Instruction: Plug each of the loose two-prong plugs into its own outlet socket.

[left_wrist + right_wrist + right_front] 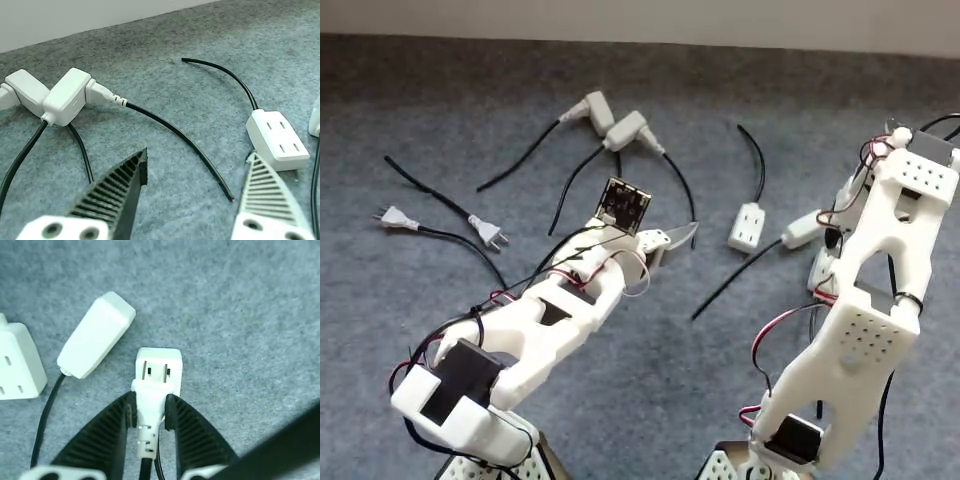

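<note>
Two loose plugs (488, 232) lie at nine o'clock from my left gripper (198, 152), its jaws spread and empty. Right gripper (150, 399) clamps a white plug (149, 417) held over a socket block (159, 359). I judge seating is yet to begin, needing the prongs lined up with the slots first. An oblong adapter (95, 335) crowds just beside the block, with a free outlet (747, 226) at nine o'clock beyond.

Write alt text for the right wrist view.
The right gripper is shut on a white corded plug whose front end is over a small white outlet socket on grey carpet. A longer white socket and another outlet block lie beside it.
</note>
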Available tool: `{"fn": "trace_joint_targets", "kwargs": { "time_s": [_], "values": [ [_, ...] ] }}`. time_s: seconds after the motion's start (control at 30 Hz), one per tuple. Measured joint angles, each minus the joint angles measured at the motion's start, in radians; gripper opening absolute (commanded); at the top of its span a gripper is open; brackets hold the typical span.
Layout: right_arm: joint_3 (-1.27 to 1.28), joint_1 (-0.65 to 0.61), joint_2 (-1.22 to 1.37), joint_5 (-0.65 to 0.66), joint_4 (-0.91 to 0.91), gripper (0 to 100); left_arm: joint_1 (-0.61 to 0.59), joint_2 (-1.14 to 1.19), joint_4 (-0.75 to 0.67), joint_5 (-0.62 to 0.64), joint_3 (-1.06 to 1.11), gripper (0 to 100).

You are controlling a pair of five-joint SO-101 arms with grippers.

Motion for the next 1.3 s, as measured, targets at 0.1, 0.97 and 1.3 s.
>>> {"fn": "trace_joint_targets", "kwargs": {
  "time_s": [0.1, 0.97, 1.3],
  "values": [
    [0.014, 0.000, -0.003, 0.000, 0.000, 0.7, 0.000, 0.000, 0.000, 0.000, 0.000, 29],
    [0.071, 0.040, -0.035, 0.006, -0.006, 0.7, 0.000, 0.000, 0.000, 0.000, 0.000, 29],
    [0.071, 0.015, -0.035, 0.006, -0.006, 0.7, 0.000, 0.000, 0.000, 0.000, 0.000, 29]
  ]
}}
